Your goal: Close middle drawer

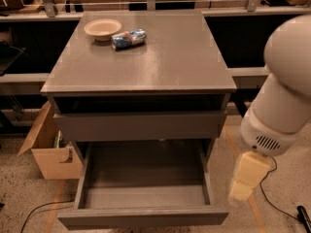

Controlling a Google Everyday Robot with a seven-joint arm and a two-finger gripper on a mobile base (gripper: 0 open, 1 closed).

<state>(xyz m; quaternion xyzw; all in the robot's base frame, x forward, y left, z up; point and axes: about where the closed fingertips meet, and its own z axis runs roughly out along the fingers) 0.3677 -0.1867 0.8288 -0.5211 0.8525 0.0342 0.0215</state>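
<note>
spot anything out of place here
The middle drawer stands wide open and empty. What looks like a can lies on its side beside the bowl. The end effector hovers right of the drawer.
</note>
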